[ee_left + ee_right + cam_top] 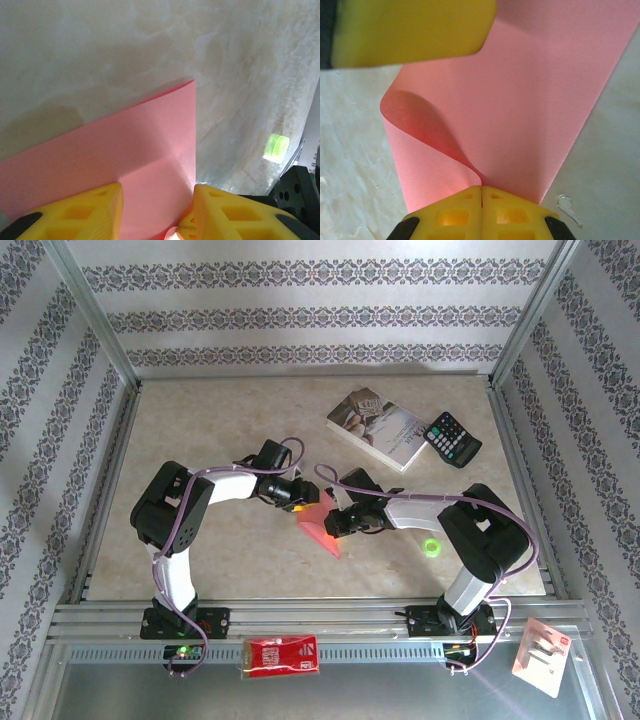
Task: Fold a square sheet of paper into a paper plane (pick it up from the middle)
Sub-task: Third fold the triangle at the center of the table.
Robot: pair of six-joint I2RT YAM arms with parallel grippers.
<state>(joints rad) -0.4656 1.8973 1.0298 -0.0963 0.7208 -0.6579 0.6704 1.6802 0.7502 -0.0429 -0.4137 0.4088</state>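
The square sheet of paper (320, 527) is pink-red and sits mid-table between the two arms, partly bent over on itself. My right gripper (481, 192) is shut on a fold of the sheet (520, 100), which curls up and away from the pinch. My left gripper (157, 212) stands open over the sheet (125, 150), and its yellow fingers (100, 212) straddle the pink surface near one straight edge. In the top view the left gripper (300, 498) and the right gripper (335, 523) meet at the sheet from opposite sides. A paper plane is out of view.
A paperback book (378, 428) and a black calculator (452, 439) lie at the back right. A small green object (432, 546) sits right of the sheet. A red packet (283, 656) and a card (542, 657) lie off the table's front rail.
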